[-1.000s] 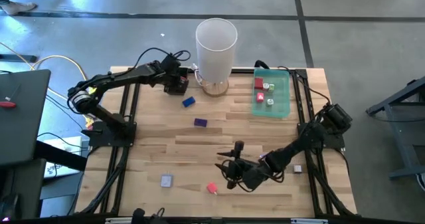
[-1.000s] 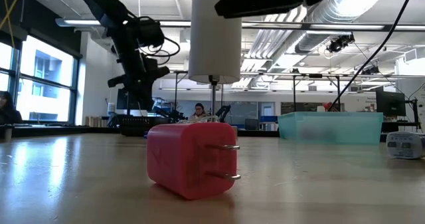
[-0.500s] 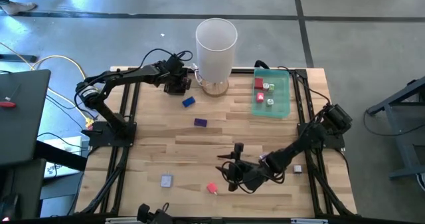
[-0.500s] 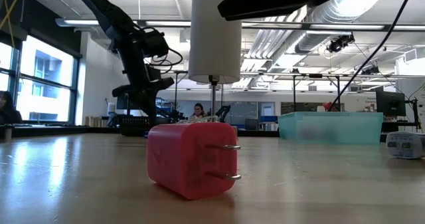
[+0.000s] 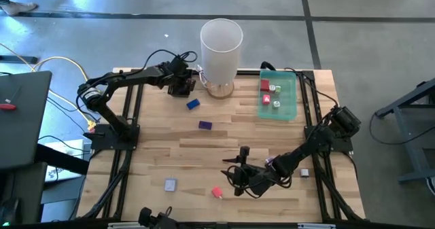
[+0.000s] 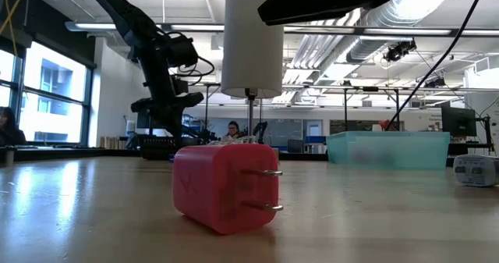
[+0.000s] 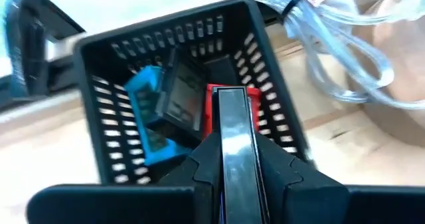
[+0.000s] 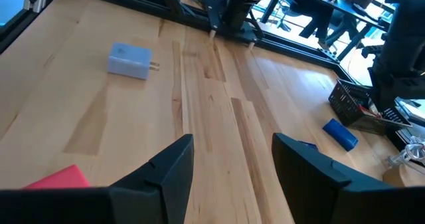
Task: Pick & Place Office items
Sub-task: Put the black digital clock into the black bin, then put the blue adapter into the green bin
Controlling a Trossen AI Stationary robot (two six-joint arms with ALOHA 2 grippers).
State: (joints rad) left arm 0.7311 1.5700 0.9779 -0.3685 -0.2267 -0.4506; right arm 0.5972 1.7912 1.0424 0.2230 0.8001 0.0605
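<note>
Office items are partly sorted: left pincer (image 7: 229,151), pinching a black piece (image 7: 214,108), hangs over the small black basket (image 7: 99,98) upper left; right pincer (image 8: 232,164), spread, hovers lower centre; at least five items remain on the worktop (image 5: 204,161).

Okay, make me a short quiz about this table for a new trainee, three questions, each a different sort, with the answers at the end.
1. True or false: the pink plug lies inside the green tray.
2. The left pincer hangs over: A) the white cylinder, B) the small black basket, C) the purple block.
3. Fill in: the right pincer is low over the table near the front edge, its fingers ____ with nothing between them.

Key: 1 false, it lies on the bare table near the front edge; 2 B; 3 open.
</note>
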